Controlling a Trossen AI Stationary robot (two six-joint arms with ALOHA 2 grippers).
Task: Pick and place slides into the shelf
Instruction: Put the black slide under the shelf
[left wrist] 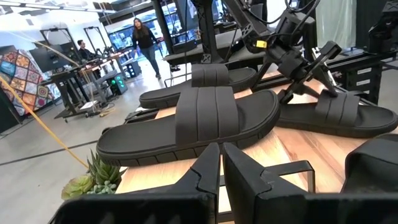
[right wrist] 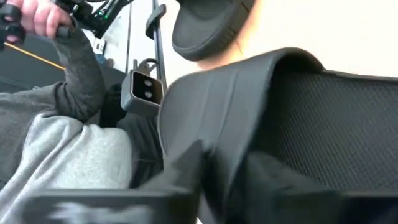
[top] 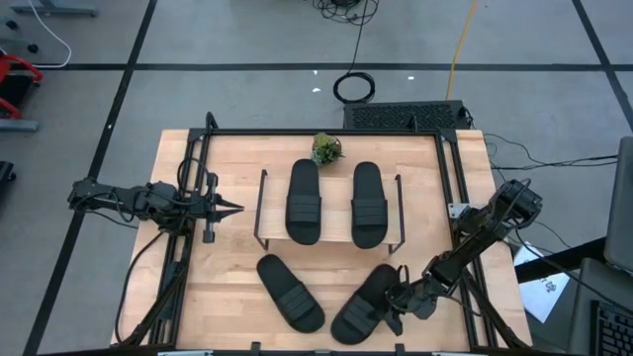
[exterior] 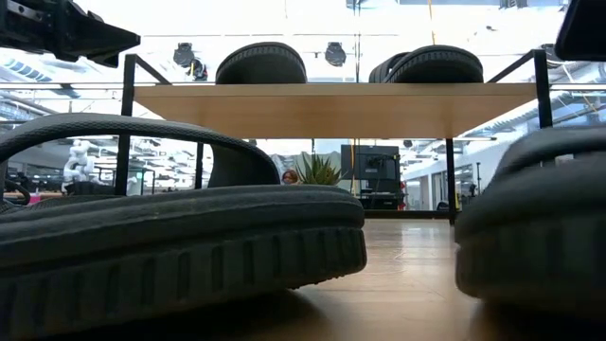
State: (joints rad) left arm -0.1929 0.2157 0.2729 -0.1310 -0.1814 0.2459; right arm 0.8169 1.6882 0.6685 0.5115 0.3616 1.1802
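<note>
Right jaws: closing on the strap of the slide [top: 368, 304] in front of the shelf [top: 330, 240], right gripper [top: 398, 300].
Left jaws: pressed together, empty, waiting left of shelf, left gripper [top: 235, 209].
Room: other floor slide [top: 290, 292] lying just beside.

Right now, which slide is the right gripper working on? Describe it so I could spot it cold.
On the wooden table, look in front of the shelf, where two slides lie loose. It is the right-hand slide, the only one with the right gripper at its strap.

A small green succulent plant [top: 327, 148] sits at the far edge of the wooden tabletop [top: 227, 287]. 1 person's grey sleeve [right wrist: 56, 155] shows nearby.
</note>
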